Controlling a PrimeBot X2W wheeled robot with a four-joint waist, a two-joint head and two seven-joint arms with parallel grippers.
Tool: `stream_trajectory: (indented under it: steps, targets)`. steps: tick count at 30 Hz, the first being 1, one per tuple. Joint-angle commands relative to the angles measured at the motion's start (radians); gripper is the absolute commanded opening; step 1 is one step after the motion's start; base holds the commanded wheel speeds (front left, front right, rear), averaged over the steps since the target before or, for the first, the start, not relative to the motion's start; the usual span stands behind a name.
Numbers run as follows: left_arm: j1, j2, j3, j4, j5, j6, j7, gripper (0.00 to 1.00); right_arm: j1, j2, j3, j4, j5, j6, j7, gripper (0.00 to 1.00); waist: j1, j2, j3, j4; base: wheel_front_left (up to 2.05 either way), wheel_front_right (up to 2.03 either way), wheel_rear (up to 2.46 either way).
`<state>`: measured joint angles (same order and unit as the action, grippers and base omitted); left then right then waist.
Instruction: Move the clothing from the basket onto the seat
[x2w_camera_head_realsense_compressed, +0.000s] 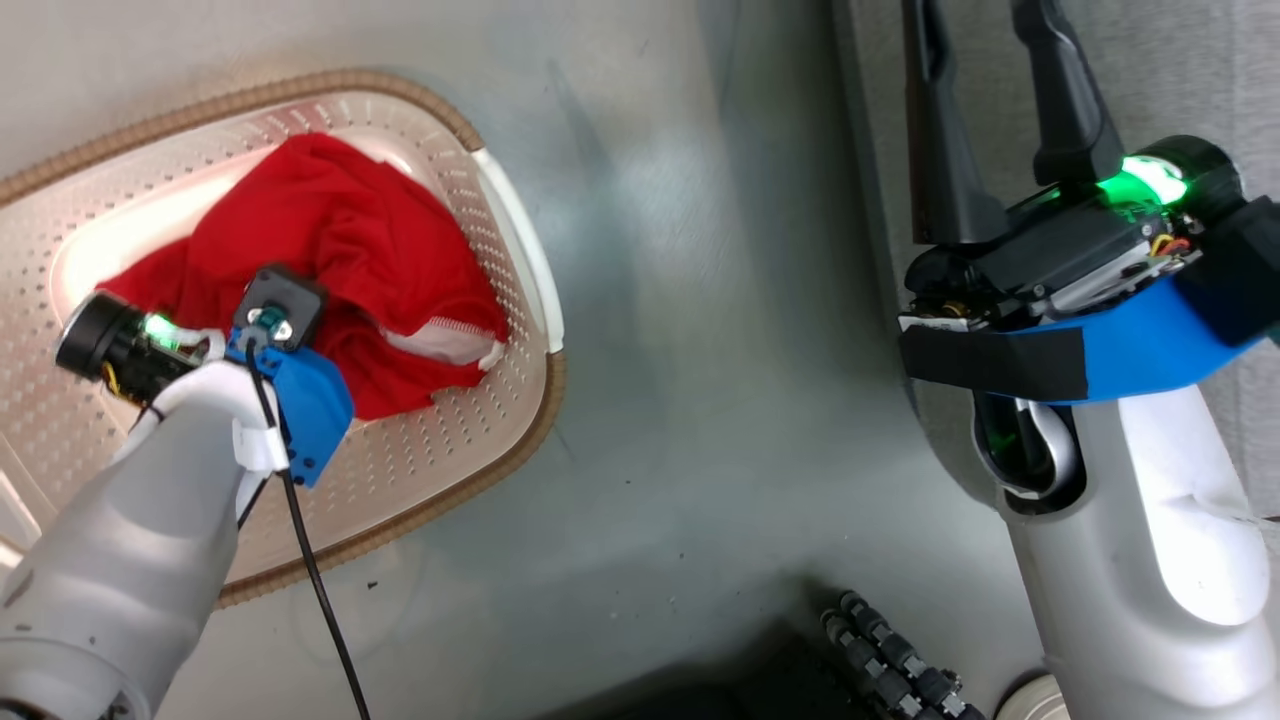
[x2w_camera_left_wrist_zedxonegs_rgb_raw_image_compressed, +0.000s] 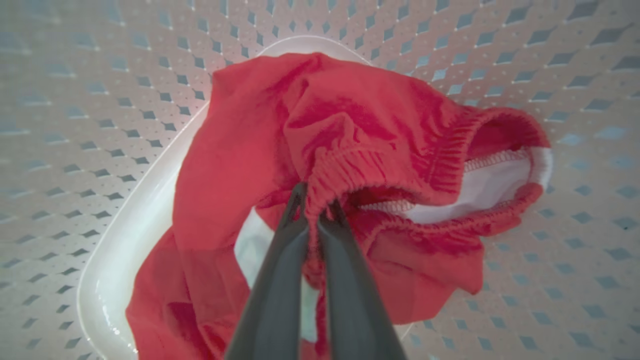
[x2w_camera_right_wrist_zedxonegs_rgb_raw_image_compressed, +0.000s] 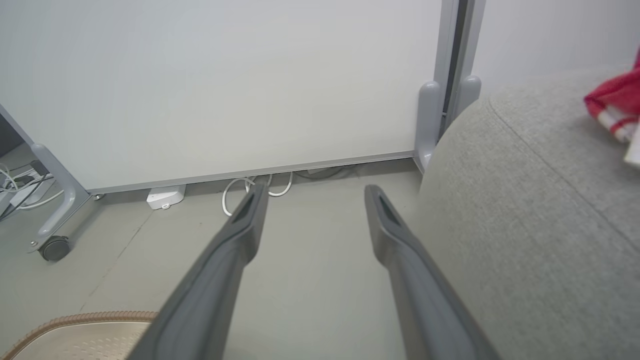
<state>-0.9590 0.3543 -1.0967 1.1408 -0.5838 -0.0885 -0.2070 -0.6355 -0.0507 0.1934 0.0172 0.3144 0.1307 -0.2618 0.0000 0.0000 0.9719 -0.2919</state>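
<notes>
At the left of the head view the laundry basket stood on the grey floor. A red garment was heaped inside it, with a strip of white trim turned toward the basket's right side. The left arm was down in the basket over that heap. In the left wrist view the left gripper had its two fingers almost together, pinching a gathered elastic hem of the red garment between the tips. The rest of the cloth lay loose on the basket's bottom.

Bare floor separated the basket from the robot's right side. There the right gripper was wide open and empty, its fingers pointing out over the floor just beside the grey seat. At the far right edge of the right wrist view a second red garment with white stripes lay on top of the seat.

The bite looked thin, taking only a ridge of elastic. A quick lift could let the hem slide out, dropping the garment back into the basket or onto the floor during the crossing. The loose trailing cloth could also catch on the brown rim and tip or drag the light basket
</notes>
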Motion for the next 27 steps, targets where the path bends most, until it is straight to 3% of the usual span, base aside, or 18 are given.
stream_trajectory:
  steps: [1, 12, 20, 27]
  targets:
    - [0.014, 0.002, 0.006, 0.005, -0.007, 0.003, -0.008, 0.0, -0.013, 0.0, 0.002, 0.007, 0.005, 0.0, -0.004, 1.0, 0.0, 0.0, -0.028, -0.01, 0.0, 0.0, 0.0]
    - [0.17, -0.067, 0.026, 0.026, -0.061, -0.008, -0.051, 0.0, 0.083, 0.0, 0.025, 0.123, 0.002, 0.0, -0.004, 1.0, 0.0, 0.0, -0.363, 0.015, 0.0, 0.0, 0.0]
    - [0.249, -0.131, 0.033, -0.009, -0.078, -0.025, -0.059, 0.0, 0.195, -0.001, 0.007, 0.241, -0.045, 0.0, -0.001, 1.0, 0.0, 0.0, -0.627, 0.106, 0.0, 0.0, 0.0]
    - [0.282, -0.136, 0.071, -0.137, -0.042, -0.02, -0.059, 0.0, 0.279, -0.001, -0.009, 0.276, -0.051, 0.0, 0.034, 1.0, 0.0, 0.0, -0.799, 0.171, 0.0, 0.0, 0.0]
